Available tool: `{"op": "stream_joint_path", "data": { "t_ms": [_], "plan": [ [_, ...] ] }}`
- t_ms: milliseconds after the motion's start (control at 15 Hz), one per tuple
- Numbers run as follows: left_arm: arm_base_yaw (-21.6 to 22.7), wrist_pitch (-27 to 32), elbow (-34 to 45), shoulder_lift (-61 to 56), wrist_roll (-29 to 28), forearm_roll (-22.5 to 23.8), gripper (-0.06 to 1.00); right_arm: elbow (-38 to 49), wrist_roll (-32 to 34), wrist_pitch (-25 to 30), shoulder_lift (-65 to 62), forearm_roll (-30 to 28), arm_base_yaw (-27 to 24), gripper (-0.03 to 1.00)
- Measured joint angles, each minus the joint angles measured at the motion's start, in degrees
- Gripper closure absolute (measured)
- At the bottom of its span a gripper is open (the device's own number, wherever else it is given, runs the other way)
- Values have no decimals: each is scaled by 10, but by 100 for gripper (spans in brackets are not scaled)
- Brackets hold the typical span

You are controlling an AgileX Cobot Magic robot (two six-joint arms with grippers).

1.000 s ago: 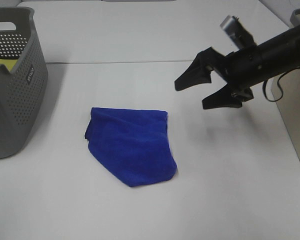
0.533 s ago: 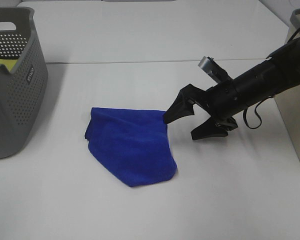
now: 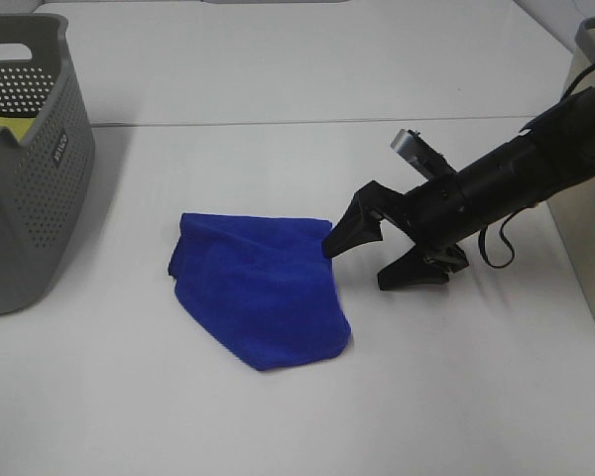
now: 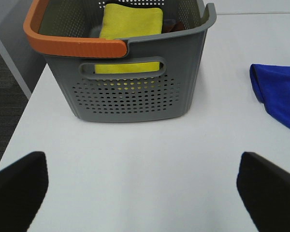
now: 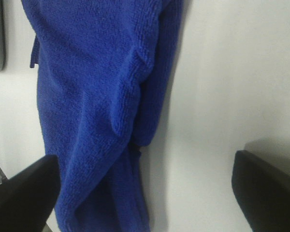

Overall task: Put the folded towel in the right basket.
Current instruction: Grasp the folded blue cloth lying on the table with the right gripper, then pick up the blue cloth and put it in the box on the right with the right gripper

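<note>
Blue terry cloth, the folded towel [image 3: 261, 288] lies flat on the white counter [image 3: 456, 397], left of centre. It has a wedge shape: its rounded tip points toward the near edge and slightly right, and its straight folded edge is on the far side. Its long axis therefore runs near to far, leaning right at the near end.

At the towel's far right corner, the right end effector [image 3: 357, 266] reaches in low from the right with its jaws spread apart and nothing between them. One black finger sits at the towel's far right corner and the other is over bare counter beside it. The right wrist view shows the same straddle of the towel [image 5: 101, 96] edge, but actual contact cannot be told.

A beige right basket [image 3: 593, 238] stands at the right edge, well apart from the towel.

The left end effector [image 4: 145, 193] shows only in its wrist view, jaws wide and empty above bare counter. It faces the grey perforated basket [image 4: 135, 92] with an orange handle [image 4: 72, 46] and a yellow cloth [image 4: 130, 21] inside.
</note>
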Motion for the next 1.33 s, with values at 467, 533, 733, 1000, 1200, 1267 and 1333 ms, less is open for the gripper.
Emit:
{"op": "stream_joint_path", "data": {
  "t_ms": [467, 533, 733, 1000, 1200, 1267, 1333],
  "plan": [
    [0, 0, 0, 0, 0, 0, -4, -7, 34, -76, 4, 16, 160, 5],
    [0, 0, 0, 0, 0, 0, -4, -8, 44, -90, 4, 17, 181, 5],
    [0, 0, 0, 0, 0, 0, -4, -8, 66, -119, 3, 16, 209, 17],
    [0, 0, 0, 0, 0, 0, -4, -6, 80, -145, 11, -3, 209, 81],
    [0, 0, 0, 0, 0, 0, -4, -6, 80, -145, 11, -21, 209, 87],
    [0, 0, 0, 0, 0, 0, -4, -6, 80, -142, 10, -26, 209, 87],
    [0, 0, 0, 0, 0, 0, -4, -6, 80, -139, 6, -37, 209, 87]
  ]
}}
